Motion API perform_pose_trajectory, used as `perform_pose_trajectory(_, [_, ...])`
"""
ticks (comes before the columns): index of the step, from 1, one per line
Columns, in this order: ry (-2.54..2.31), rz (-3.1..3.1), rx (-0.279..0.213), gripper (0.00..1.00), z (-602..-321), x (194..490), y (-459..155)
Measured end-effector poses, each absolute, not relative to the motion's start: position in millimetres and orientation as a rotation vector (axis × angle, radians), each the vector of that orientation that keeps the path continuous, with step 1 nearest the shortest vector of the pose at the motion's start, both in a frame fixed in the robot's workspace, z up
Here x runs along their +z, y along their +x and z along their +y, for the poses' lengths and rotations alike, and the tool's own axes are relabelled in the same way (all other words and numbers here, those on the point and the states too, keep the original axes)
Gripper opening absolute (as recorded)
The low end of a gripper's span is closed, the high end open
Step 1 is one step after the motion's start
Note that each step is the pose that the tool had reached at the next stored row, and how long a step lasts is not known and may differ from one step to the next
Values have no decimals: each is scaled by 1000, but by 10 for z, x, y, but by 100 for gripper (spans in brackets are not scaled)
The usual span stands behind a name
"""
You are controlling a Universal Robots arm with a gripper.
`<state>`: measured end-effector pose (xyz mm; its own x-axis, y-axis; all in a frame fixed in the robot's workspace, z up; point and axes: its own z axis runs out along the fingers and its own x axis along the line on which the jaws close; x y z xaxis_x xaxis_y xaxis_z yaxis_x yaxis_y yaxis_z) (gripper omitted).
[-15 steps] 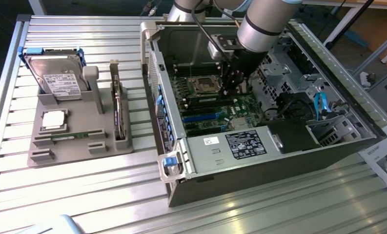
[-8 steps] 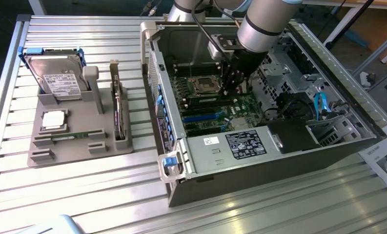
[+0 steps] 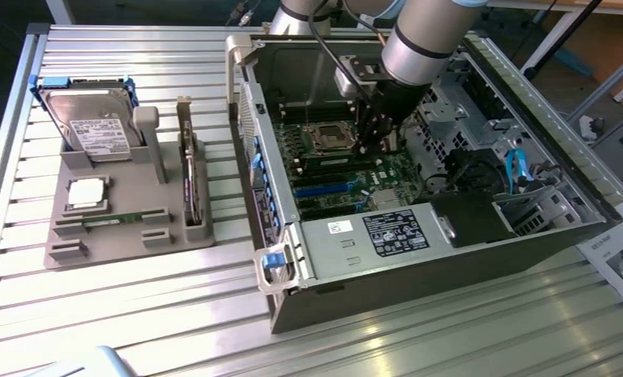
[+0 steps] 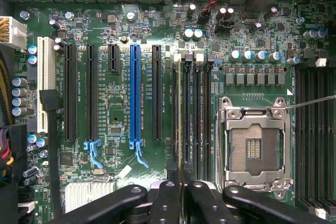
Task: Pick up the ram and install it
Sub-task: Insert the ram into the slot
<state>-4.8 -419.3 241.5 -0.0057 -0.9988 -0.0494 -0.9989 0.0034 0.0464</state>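
Before me an open computer case (image 3: 416, 275) lies on its side on a slatted metal table (image 3: 133, 314), its green motherboard (image 4: 118, 103) exposed. The processor socket (image 4: 254, 148) stands empty within its silver frame, and a blue expansion slot (image 4: 135, 95) runs among black ones. A blue cable (image 3: 515, 169) loops near the drive bays. Toward the exterior view's left, well apart from the case, a grey fixture (image 3: 133, 196) holds a hard drive (image 3: 97, 126) upright, a square silver-topped processor chip (image 3: 87, 192) lying flat, and a dark expansion card (image 3: 191, 181) on edge.
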Motion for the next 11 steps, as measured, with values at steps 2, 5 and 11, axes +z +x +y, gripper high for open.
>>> perform_pose_trajectory(2, [-2213, 2223, 107, 12, -4192, 2409, -48])
perform_pose_trajectory(5, [-2213, 2223, 107, 12, -4192, 2394, -48])
perform_pose_trajectory(11, [-2212, 2222, 108, 12, -4192, 2372, -48])
